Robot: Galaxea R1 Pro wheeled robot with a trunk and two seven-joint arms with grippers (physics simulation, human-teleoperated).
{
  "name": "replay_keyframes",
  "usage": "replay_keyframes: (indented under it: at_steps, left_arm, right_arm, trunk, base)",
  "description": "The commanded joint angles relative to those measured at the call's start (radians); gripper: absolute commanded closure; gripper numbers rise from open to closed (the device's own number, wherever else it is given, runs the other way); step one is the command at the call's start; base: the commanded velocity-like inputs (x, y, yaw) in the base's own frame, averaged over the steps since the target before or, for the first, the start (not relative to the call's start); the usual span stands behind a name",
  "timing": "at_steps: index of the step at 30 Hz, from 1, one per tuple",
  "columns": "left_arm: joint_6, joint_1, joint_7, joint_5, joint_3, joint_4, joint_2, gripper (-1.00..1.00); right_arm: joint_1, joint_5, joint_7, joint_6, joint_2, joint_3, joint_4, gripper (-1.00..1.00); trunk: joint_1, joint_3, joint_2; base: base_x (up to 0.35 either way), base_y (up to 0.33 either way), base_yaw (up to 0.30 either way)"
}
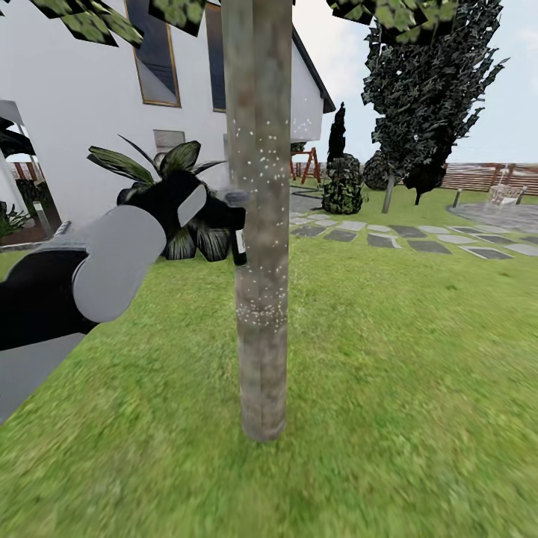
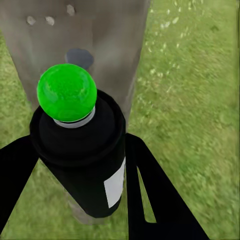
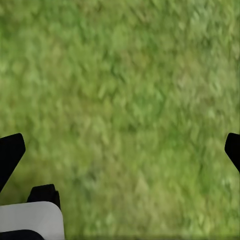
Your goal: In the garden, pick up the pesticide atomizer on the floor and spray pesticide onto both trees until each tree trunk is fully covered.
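Spraying is under way: the thick grey-brown mottled tree trunk (image 1: pixel 259 224) carries white flecks only around mid-height. Beside it, the left gripper (image 2: pixel 82 165) clamps the small black white-labelled pesticide atomizer (image 2: pixel 80 150), its top green. Next, probably sweep the nozzle along bare bark. The right gripper (image 3: pixel 120 150) is spread wide over grass (image 3: pixel 130 90).

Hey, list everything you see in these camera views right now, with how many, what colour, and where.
Tree trunk: one, grey-brown, white-speckled, centre.
Pesticide atomizer: one, black, white label, top now green, in left gripper beside trunk.
Grass: green, all around.
House: one, white, behind left.
Dark trees: several, right background.
Palm-like plant: one, dark green, by house.
Stepping stones: many, grey, right.
Fence: brown, far right.
Left gripper: black fingers, on atomizer.
Right gripper: black fingertips, spread over grass.
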Motion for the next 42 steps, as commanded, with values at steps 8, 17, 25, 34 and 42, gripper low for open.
replay_keyframes:
  at_steps: [8,17,25,34,42]
  left_arm:
    - [-0.002,0.000,0.003,0.049,0.013,-0.030,-0.001,1.00]
    - [-0.085,0.003,0.004,0.049,0.014,0.082,0.000,1.00]
    - [-0.087,0.035,0.003,0.050,0.012,0.085,-0.022,1.00]
    - [-0.155,0.104,0.004,0.050,0.013,0.085,-0.022,1.00]
    - [-0.161,0.161,0.005,0.047,0.012,0.085,-0.022,1.00]
  right_arm:
    - [0.000,0.000,0.000,0.000,0.000,0.000,0.000,-1.00]
    - [0.000,0.000,0.000,0.000,0.000,0.000,0.000,-1.00]
    - [0.000,0.000,0.000,0.000,0.000,0.000,0.000,-1.00]
    - [0.000,0.001,0.001,0.000,0.002,0.001,0.000,-1.00]
    - [0.000,0.000,0.002,0.000,0.003,0.000,0.000,-1.00]
  trunk:
    - [0.000,0.000,0.000]
    - [0.000,0.000,0.000]
    - [0.000,0.000,0.000]
    - [0.000,0.000,0.000]
    - [0.000,0.000,0.000]
  base:
    - [0.000,0.000,0.000]
    - [0.000,0.000,0.000]
    - [0.000,0.000,0.000]
    - [0.000,0.000,0.000]
    - [0.000,0.000,0.000]
